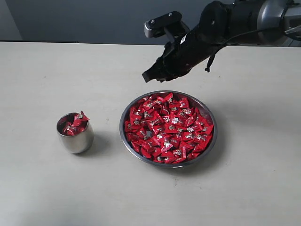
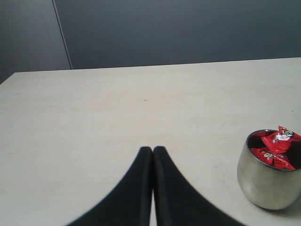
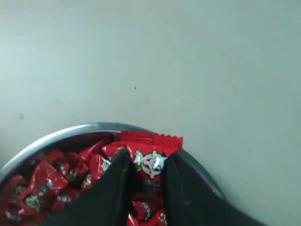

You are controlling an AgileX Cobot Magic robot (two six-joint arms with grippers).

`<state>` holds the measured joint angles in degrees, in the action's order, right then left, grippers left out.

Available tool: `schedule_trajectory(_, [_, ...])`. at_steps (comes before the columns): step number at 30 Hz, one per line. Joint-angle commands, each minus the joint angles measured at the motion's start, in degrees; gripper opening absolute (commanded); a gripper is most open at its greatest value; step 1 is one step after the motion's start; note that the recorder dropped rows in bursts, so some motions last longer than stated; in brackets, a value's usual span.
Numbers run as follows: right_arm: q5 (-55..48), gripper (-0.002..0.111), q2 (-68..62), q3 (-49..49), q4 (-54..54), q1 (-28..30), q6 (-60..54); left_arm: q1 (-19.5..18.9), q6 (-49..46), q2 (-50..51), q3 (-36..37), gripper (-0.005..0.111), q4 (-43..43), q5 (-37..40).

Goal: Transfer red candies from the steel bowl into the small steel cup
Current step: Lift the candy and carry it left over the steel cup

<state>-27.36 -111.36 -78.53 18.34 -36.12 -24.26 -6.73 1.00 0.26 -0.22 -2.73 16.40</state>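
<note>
The steel bowl [image 1: 210,141] sits right of the table's middle, heaped with red candies [image 1: 169,127]. My right gripper [image 1: 151,75] hangs in the air above the bowl's far left rim, shut on one red candy [image 3: 150,153] whose wrapper sticks out past the fingertips. Under it the bowl's rim [image 3: 61,134] and more candies [image 3: 47,183] show. The small steel cup [image 1: 75,133] stands to the left of the bowl with a few red candies [image 1: 74,125] in it. In the left wrist view my left gripper [image 2: 153,149] is shut and empty, well above bare table, with the cup [image 2: 268,179] off to one side.
The pale table top [image 1: 37,84] runs round the bowl and the cup. A dark wall [image 1: 84,19] rises behind its far edge.
</note>
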Motion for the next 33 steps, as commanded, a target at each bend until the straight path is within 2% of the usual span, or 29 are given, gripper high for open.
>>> schedule_trajectory(1, [2.41,-0.001,0.7,-0.5,7.09,-0.74,-5.93,-0.03,0.11,-0.26,0.22,0.0,0.16,-0.11])
schedule_trajectory(5, [-0.34,-0.001,0.43,-3.58,17.59,-2.21,-17.75,-0.03,0.11,-0.26,0.22,0.0,0.16,-0.11])
schedule_trajectory(8, [-8.7,-0.001,-3.69,-12.68,22.04,-3.52,-20.77,-0.03,0.11,-0.26,0.22,0.0,0.16,-0.11])
schedule_trajectory(12, [-20.66,-0.001,-11.62,-25.98,20.65,-6.5,-20.92,-0.03,0.11,-0.26,0.22,0.0,0.16,-0.11])
schedule_trajectory(20, [-30.73,-0.001,-21.2,-42.51,6.98,-15.33,-15.71,-0.03,0.11,-0.26,0.22,0.0,0.16,-0.11])
schedule_trajectory(33, [-37.78,-0.001,-22.17,-44.74,5.93,-18.33,-15.82,-0.03,0.11,-0.26,0.22,0.0,0.16,-0.11])
